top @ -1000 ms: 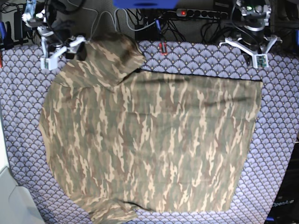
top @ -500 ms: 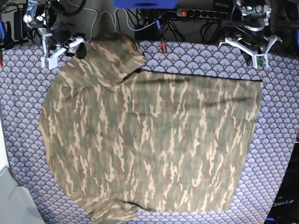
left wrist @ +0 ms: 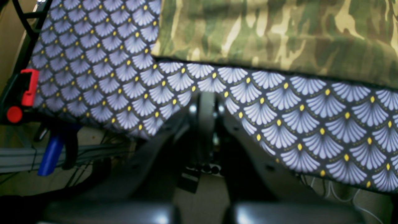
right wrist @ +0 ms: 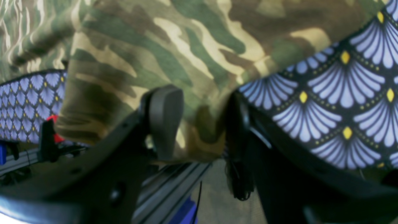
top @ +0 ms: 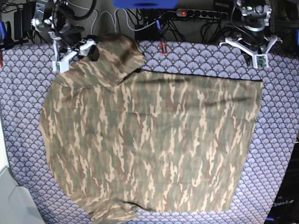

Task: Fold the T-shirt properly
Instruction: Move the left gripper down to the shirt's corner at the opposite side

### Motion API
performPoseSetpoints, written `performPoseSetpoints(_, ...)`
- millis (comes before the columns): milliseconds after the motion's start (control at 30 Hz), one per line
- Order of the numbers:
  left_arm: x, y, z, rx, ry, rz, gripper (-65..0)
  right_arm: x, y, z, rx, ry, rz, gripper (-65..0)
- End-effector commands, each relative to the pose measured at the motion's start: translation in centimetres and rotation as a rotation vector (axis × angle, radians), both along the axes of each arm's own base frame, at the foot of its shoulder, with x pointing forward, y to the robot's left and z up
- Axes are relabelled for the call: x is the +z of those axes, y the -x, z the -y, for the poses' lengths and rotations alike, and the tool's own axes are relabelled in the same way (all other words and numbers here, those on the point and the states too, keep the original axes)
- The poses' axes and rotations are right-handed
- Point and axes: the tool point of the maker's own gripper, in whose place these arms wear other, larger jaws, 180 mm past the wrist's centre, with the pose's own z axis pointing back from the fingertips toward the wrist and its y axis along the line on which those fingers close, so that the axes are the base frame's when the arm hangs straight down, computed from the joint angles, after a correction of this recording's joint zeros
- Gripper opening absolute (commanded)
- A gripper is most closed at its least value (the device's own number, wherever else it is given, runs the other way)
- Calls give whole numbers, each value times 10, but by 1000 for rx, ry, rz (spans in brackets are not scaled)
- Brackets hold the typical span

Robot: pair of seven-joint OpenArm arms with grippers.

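The T-shirt lies spread, largely flat, across the purple scale-patterned tablecloth, one sleeve doubled over at the far edge. The right gripper stands at that sleeve with jaws partly open either side of its hem; the blurred wrist view suggests, but does not confirm, that cloth lies between them, nothing yet clamped. The left gripper is fully closed, empty, parked over bare tablecloth apart from the shirt. Risk: closing too deep would pinch the tablecloth with the sleeve, dragging both; a shallow bite would slip. No containers present.
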Motion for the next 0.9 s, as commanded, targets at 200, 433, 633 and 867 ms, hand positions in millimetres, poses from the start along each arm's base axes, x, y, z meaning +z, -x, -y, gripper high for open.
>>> performPoseSetpoints(200,14,-13,-3,-1,-17,59,-647,6,-6,2,6,4,23,-584)
performPoseSetpoints(433,22,-32,-4,2,-16,107,-647,6,-6,2,6,4,23,-650)
performPoseSetpoints(633,29,-44,-4,4,-16,141,-646,6,-5,2,6,5,21,-650)
performPoseSetpoints(867,27,-58,-40,96,-41,164,-646,5,-4,2,7,7,17,-650)
